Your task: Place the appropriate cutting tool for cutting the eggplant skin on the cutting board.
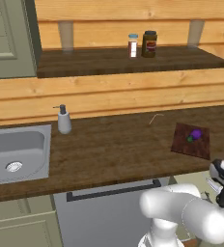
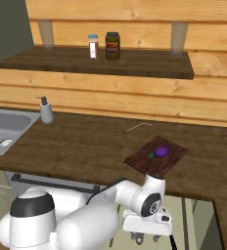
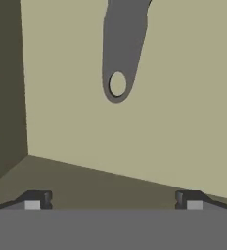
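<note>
Reaching down below the front edge of the surface (image 2: pixel 76 146), the arm has its pincer (image 3: pixel 113 201) inside a pale, open compartment. In the hand view, the two dark fingertips (image 3: pixel 37 199) stand far apart at the bottom, wide and holding nothing. Ahead of them lies a flat grey handle (image 3: pixel 121 49) with a round hole near its rounded end, resting on the pale floor of the compartment; the rest of it runs out of the top of that view, so the kind of tool cannot be told. A darker wall closes the compartment on the left of that view.

Up on the wooden surface, the cutting board (image 1: pixel 191 141) (image 2: pixel 156 156) lies near the right end, and the eggplant (image 1: pixel 195 134) (image 2: pixel 160 152) sits on it, purple with its green end showing. Well to the left stand a soap dispenser (image 1: pixel 63 119) (image 2: pixel 46 110) and, beside it, the sink (image 1: pixel 17 152). On the shelf (image 1: pixel 128 61) above stand a small shaker (image 1: pixel 133 45) and a dark jar (image 1: pixel 149 44), just beside each other.
</note>
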